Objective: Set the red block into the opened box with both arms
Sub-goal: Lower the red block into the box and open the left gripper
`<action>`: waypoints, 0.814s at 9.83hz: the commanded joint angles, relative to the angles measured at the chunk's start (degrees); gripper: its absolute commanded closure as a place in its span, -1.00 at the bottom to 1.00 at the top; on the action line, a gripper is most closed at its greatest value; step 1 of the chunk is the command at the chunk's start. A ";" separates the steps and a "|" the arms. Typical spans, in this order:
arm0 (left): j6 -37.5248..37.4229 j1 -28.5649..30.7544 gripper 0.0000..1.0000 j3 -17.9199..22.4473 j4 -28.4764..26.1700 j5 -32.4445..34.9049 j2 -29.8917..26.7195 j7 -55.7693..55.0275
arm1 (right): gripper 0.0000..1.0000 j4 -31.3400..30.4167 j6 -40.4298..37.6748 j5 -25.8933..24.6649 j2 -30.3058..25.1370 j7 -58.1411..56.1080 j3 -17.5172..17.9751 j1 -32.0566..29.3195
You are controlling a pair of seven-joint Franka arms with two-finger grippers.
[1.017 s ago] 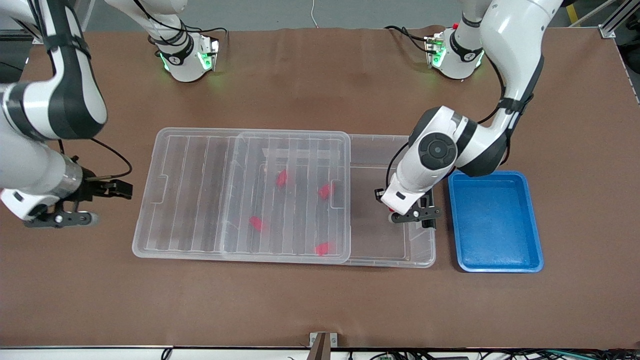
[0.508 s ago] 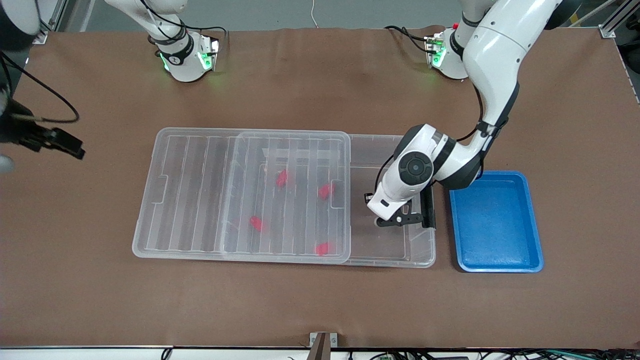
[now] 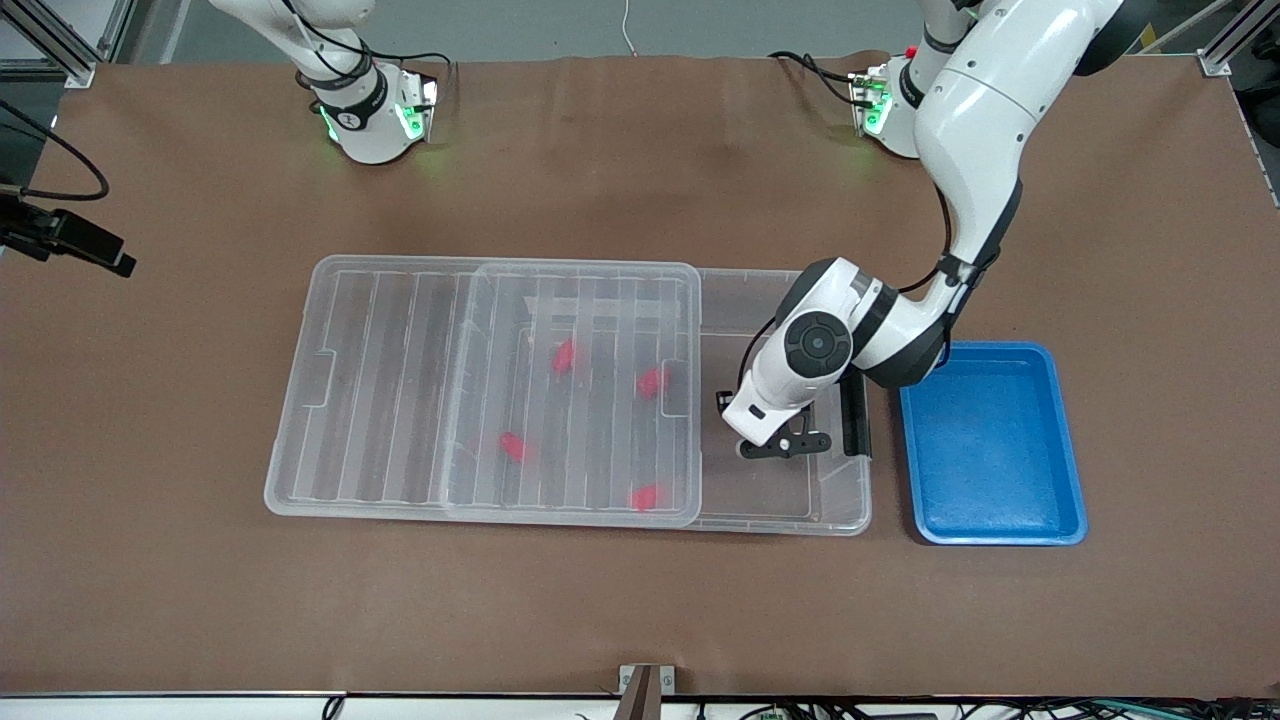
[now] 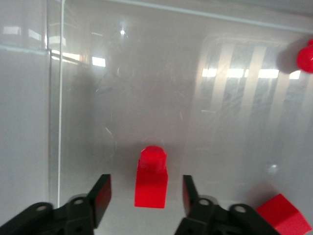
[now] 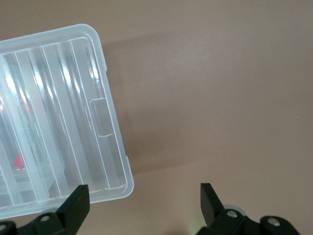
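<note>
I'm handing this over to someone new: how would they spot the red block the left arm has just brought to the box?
Find the big clear box mid-table, at its uncovered end beside the blue tray. The left gripper hangs open inside. The red block lies on its side between its fingers, ungripped; the other red blocks lie under the ribbed lid.

Both arms (image 3: pixel 985 110) are glossy white with black bands, round dark joint caps and trailing black cables. Bases (image 3: pixel 375 115) glow green. Grippers (image 4: pixel 146 198) are black, with silver screws.
</note>
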 commanded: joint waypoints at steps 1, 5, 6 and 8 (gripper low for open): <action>-4.22 0.60 -1.00 0.53 2.31 1.43 -2.92 -0.74 | -1.00 -1.01 0.43 1.05 -0.78 -0.70 -0.25 -0.06; -21.96 2.18 -1.00 0.44 14.69 1.08 -8.74 0.49 | -0.91 -1.09 3.58 1.04 0.01 -14.25 -2.70 -0.67; -23.91 4.36 -1.00 0.36 15.67 1.08 -10.66 2.76 | -0.32 -1.62 4.72 1.05 1.58 -19.98 -4.02 -0.76; -24.28 9.54 -1.00 0.62 15.51 1.52 -15.15 8.37 | 0.78 -2.93 7.70 1.31 6.58 -30.63 -4.30 -1.81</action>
